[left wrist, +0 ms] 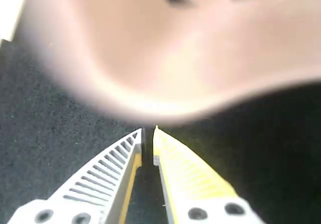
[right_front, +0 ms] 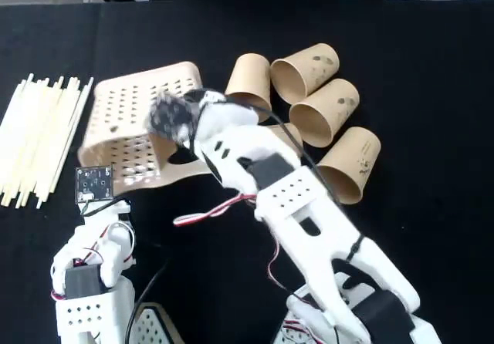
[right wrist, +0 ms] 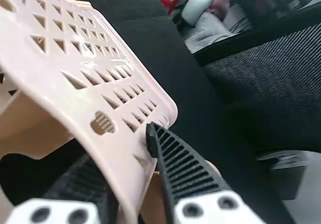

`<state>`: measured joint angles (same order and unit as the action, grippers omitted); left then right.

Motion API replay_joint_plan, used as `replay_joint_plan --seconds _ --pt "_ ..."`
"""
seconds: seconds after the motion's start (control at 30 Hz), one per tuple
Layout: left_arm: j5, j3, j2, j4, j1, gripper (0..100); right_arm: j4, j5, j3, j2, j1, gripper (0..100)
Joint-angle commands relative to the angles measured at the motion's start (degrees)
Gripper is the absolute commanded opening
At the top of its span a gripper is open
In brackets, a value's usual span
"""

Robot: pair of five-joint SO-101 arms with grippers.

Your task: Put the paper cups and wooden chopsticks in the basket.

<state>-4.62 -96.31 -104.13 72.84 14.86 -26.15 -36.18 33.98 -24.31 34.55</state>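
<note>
Basket (right_front: pixel 123 120) tilted, our right gripper (right wrist: pixel 145 144) clamped on its wall, we reckon to right it for the paper cups (right_front: pixel 323 111) at 2 o'clock; left gripper (left wrist: pixel 149 133) closed, empty.

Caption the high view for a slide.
Right gripper clamps the basket by its wall; five paper cups and chopsticks lie outside.

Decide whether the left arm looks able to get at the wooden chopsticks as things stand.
Probably yes. The chopsticks lie uncovered, and bare cloth separates them from the left arm. The left gripper is shut and empty by the basket, so it must open first.
</note>
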Motion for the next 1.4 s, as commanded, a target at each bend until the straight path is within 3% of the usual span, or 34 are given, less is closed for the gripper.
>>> replay_joint_plan --seconds 0.0,0.23,0.5,0.77,1.03,1.23,1.37 --pt "0.0 -1.1 -0.09 0.0 0.13 5 -11.87 4.66 -15.08 -1.89 2.81 1.1" --pt "0.0 -1.1 -0.09 0.0 0.13 5 -25.85 10.73 -34.68 12.0 3.16 1.1" --pt "0.0 -1.1 -0.09 0.0 0.13 5 -52.75 16.09 -71.96 32.48 1.14 1.1" --pt "0.0 -1.1 -0.09 0.0 0.13 5 -71.3 22.86 -102.9 52.0 -0.53 1.1" --pt "0.0 -1.1 -0.09 0.0 0.13 5 -73.41 31.21 -113.89 60.79 -5.63 1.5" --pt "0.0 -1.1 -0.09 0.0 0.13 5 -71.12 37.45 -113.36 61.41 -5.27 1.5" --pt "0.0 -1.1 -0.09 0.0 0.13 5 -71.38 37.63 -110.64 61.41 -5.36 1.5"
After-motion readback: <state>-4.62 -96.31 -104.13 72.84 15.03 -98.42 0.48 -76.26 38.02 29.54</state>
